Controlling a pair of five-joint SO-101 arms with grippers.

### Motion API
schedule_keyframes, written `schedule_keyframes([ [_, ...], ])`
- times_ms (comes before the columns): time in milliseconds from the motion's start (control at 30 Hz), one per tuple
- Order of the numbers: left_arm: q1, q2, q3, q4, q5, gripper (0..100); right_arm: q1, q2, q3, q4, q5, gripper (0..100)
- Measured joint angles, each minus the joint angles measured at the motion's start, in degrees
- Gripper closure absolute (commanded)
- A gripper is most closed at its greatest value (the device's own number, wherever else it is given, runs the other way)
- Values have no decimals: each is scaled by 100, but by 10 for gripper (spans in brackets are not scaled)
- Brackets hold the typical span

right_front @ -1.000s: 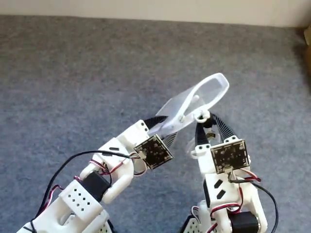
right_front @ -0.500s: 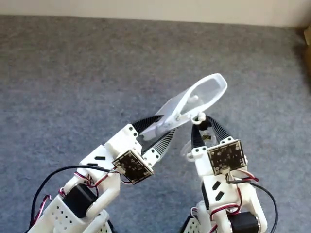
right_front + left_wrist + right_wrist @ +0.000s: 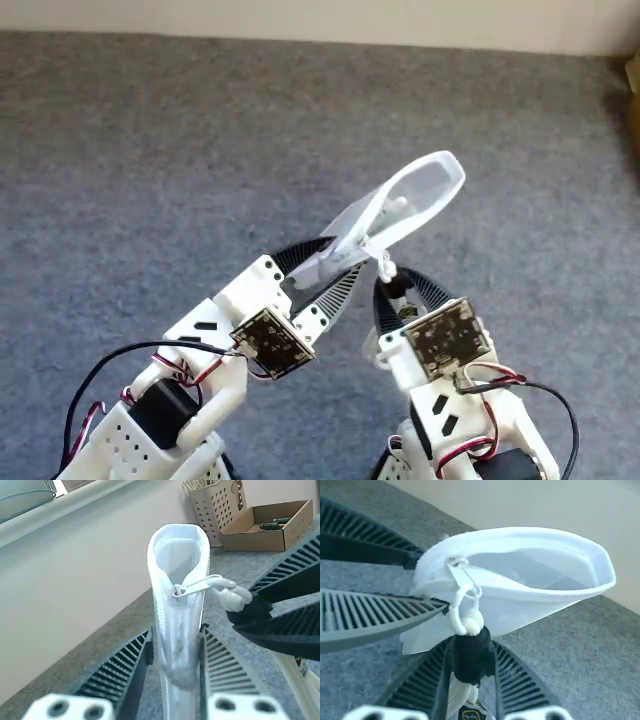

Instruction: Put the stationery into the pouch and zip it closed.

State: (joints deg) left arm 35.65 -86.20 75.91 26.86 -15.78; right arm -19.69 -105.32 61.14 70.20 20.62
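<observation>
1. High view. The translucent white pouch (image 3: 410,200) is held up between the two arms, over the grey carpeted table (image 3: 140,150). Its lower end is clamped in the left pincer (image 3: 325,262), whose ribbed black fingers stand well apart on either side of it. The right pincer (image 3: 392,282) is closed on the zip pull (image 3: 384,264), just beside the pouch's edge. The mouth at the far end is seen gaping.

2. Left wrist view. The pouch (image 3: 176,570) is shown upright between the left pincer's (image 3: 176,635) fingers, with both pads touching its sides. The zip pull (image 3: 200,585) ends in a white knotted cord (image 3: 232,596), which is met by the right pincer's black fingertips (image 3: 255,614). A slotted basket (image 3: 217,505) and a cardboard box (image 3: 265,527) are set well behind, near the wall.

3. Right wrist view. The right pincer (image 3: 470,649) is narrowed to a slit and pinched on a black piece (image 3: 470,660) just under the knotted cord (image 3: 470,622). The zip slider (image 3: 456,570) is found at the near end of the pouch's (image 3: 535,575) mouth. Beyond it the opening is spread wide. The contents cannot be made out.
</observation>
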Motion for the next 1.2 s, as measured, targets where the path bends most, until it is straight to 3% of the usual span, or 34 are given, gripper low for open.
schedule_keyframes([
  [500, 0, -18, 70, 0, 0, 850, -721, 0, -97, 299, 167, 993],
  [700, 0, -18, 440, -589, 0, 903, -1213, 0, -484, 712, 167, 993],
  [833, 141, -18, 501, -703, 0, 911, -1257, 0, -527, 721, 167, 993],
  [967, 237, -9, 501, -721, 0, 998, -1275, 0, -527, 721, 167, 993],
  [1200, 290, -9, 501, -721, 0, 994, -1301, 0, -527, 659, 9, 993],
])
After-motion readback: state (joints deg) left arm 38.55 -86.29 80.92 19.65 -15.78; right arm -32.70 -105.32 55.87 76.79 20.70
